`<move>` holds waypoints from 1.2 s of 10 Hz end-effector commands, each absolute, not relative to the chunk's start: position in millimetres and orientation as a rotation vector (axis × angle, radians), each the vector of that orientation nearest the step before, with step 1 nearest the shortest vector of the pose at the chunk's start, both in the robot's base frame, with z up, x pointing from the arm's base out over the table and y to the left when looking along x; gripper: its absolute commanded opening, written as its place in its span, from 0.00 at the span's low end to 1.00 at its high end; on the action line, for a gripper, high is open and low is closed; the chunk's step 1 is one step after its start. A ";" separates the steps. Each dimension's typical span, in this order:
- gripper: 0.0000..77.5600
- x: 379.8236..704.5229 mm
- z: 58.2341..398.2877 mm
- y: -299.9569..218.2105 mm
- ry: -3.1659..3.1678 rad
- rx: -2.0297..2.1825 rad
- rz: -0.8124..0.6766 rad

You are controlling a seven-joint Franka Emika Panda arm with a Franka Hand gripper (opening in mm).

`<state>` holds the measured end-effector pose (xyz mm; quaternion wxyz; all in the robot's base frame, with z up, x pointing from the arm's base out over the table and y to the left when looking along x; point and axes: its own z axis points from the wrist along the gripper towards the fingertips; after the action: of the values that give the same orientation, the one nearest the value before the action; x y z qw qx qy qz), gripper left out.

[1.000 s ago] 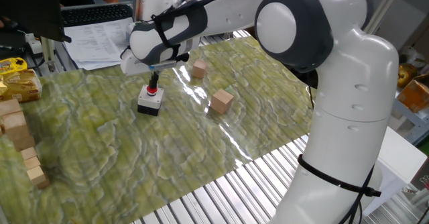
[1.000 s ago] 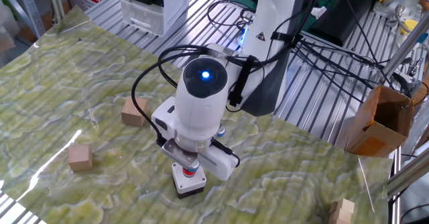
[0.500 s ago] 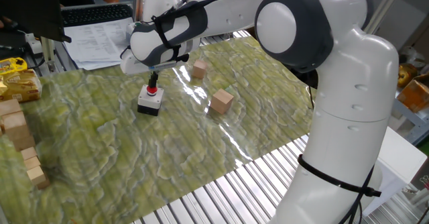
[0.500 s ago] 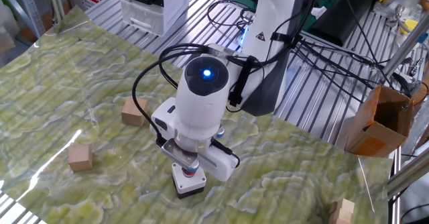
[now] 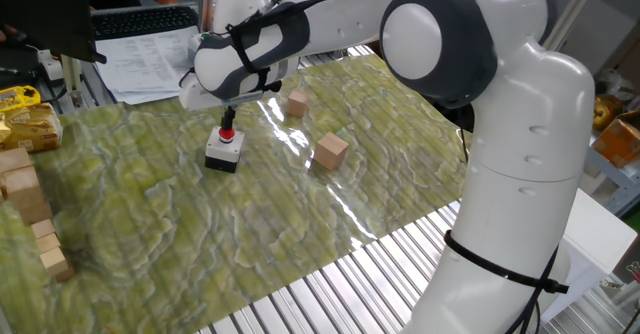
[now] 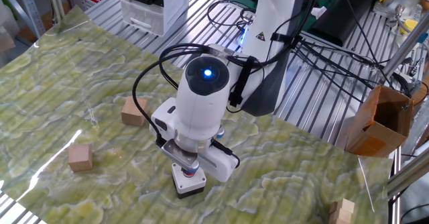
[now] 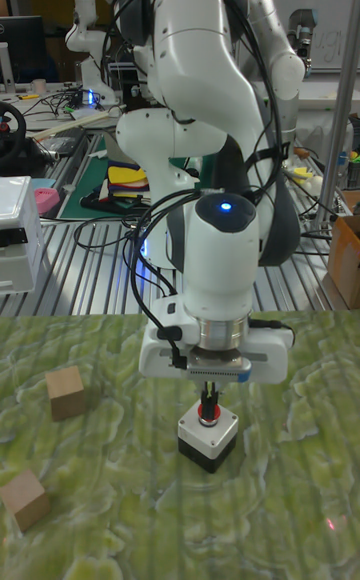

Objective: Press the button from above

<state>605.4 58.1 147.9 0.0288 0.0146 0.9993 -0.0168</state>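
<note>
The button [image 5: 228, 135] is a small red cap on a square box [image 5: 223, 154] with a light grey top and black base, standing on the green patterned mat. My gripper [image 5: 229, 125] hangs straight above it, its dark fingers together in one narrow stalk whose tips meet the red cap. From the tall fixed view the button [image 7: 208, 417] shows just under the gripper [image 7: 208, 404], centred on the box [image 7: 208, 438]. In the other fixed view the hand covers most of the button, and the box [image 6: 188, 182] peeks out below the gripper [image 6: 190, 165].
Two wooden cubes [image 5: 297, 102] [image 5: 331, 151] lie right of the box. A stack of wooden blocks [image 5: 28, 206] lines the mat's left edge. A cardboard box [image 6: 381, 120] stands off the mat, and another cube [image 6: 342, 212] sits near its corner.
</note>
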 end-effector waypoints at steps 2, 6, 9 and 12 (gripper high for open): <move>0.00 587.5 174.1 51.7 3.220 0.032 -0.086; 0.00 584.5 203.7 45.0 3.256 0.029 -0.089; 0.00 588.5 189.0 50.2 3.248 0.044 -0.085; 0.00 590.4 179.8 52.1 3.247 0.042 -0.083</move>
<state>588.7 51.3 181.4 -0.0548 0.0123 0.9981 -0.0258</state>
